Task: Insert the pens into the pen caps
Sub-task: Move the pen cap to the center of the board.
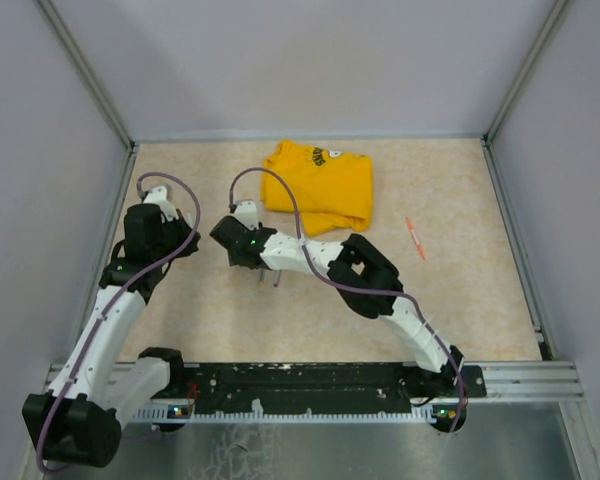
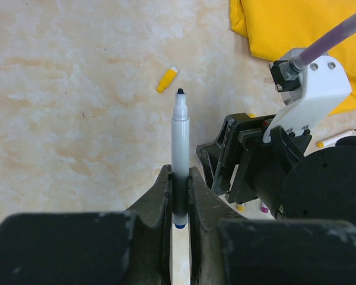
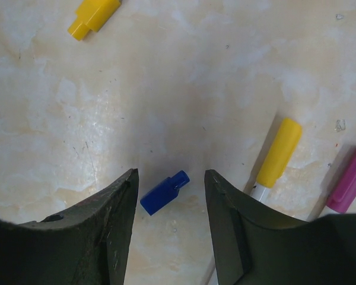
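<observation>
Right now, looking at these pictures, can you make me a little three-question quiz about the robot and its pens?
1. Pick one: the left gripper holds A) nothing, B) an uncapped pen, C) a spoon.
2. True or false: the right gripper is open over the blue cap.
3. In the left wrist view, what colour is the loose cap lying on the table beyond the held pen's tip?
Key: 1 B; 2 true; 3 yellow.
</observation>
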You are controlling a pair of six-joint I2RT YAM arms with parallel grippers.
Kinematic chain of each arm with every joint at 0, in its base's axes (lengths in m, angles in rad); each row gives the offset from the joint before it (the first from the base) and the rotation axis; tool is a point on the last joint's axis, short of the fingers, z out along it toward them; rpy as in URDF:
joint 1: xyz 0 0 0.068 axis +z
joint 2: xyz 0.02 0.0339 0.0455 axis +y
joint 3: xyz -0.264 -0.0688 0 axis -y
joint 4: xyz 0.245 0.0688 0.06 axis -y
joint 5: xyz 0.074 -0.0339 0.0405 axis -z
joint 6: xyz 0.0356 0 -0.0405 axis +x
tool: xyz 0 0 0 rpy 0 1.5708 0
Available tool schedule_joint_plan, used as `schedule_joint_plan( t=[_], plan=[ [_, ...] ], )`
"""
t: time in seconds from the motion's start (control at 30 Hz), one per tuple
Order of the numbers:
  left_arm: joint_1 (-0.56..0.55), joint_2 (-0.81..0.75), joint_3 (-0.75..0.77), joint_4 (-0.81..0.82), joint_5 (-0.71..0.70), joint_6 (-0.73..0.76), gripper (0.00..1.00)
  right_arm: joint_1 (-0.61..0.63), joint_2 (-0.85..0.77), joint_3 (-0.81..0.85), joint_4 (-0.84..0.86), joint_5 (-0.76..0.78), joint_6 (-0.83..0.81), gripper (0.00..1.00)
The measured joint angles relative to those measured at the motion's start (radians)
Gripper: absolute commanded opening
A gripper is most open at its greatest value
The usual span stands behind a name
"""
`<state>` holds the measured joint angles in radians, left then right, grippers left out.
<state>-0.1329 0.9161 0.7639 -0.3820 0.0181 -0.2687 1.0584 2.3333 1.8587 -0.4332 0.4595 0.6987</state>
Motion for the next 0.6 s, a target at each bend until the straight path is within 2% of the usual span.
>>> schedule_joint_plan(
  t=[0.6],
  plan=[
    [0.0, 0.0, 0.0, 0.0, 0.0, 0.0, 0.0, 0.028, 0.026, 0.049, -0.062, 0.003, -0.047, 0.33]
  ],
)
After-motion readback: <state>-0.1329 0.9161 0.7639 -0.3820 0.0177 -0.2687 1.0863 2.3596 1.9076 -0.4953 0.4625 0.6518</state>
